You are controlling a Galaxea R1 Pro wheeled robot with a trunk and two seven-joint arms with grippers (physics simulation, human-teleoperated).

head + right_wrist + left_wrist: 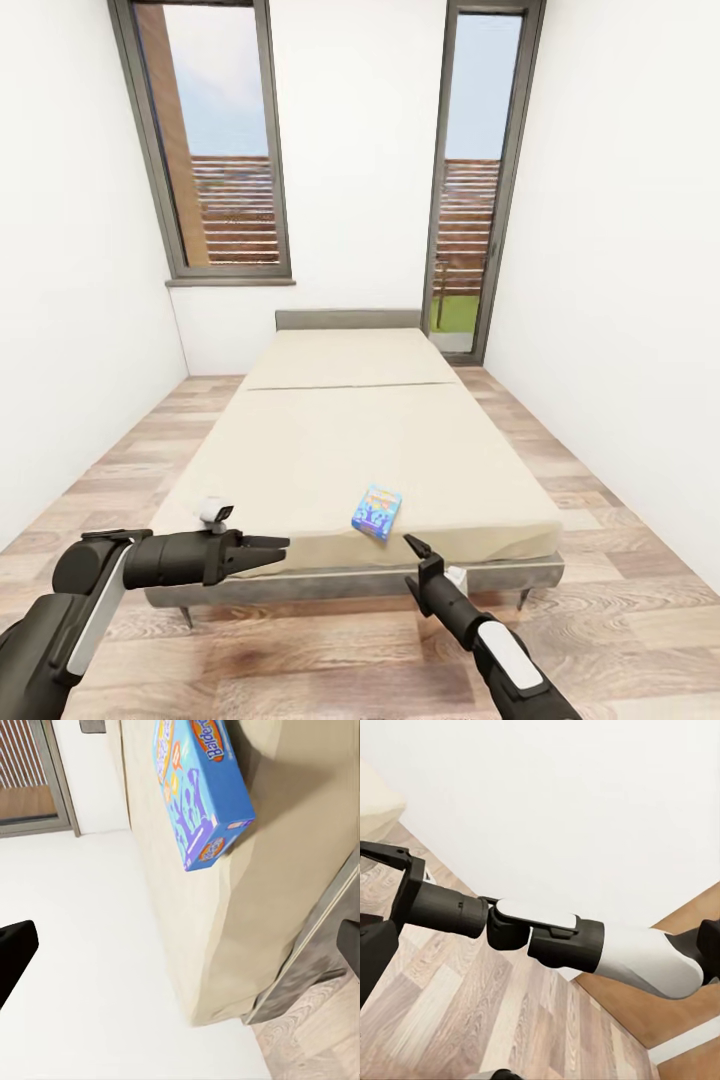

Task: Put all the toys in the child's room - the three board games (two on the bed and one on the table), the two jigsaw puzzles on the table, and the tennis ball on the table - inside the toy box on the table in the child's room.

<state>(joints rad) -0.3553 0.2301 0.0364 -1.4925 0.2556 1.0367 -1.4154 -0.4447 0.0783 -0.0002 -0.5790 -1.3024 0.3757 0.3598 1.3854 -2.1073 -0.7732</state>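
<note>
Board game (377, 511), the small blue one with cartoon print, lies flat on the beige bed (330, 430) close to its foot edge, just ahead of our right pincer (414, 556) and slightly toward the left pincer's side. We see only this 1 game on the mattress. Our right pincer hangs low before the bed's foot, short of the game and not touching it; in the right wrist view its 2 dark fingers (15, 956) stand wide apart with the blue box (201, 791) between them farther out. Our left pincer (278, 546) points sideways across the foot edge of the bed toward the right pincer, fingers wide apart and holding nothing. Wood-plank floor (300, 660) spreads beneath both arms.
</note>
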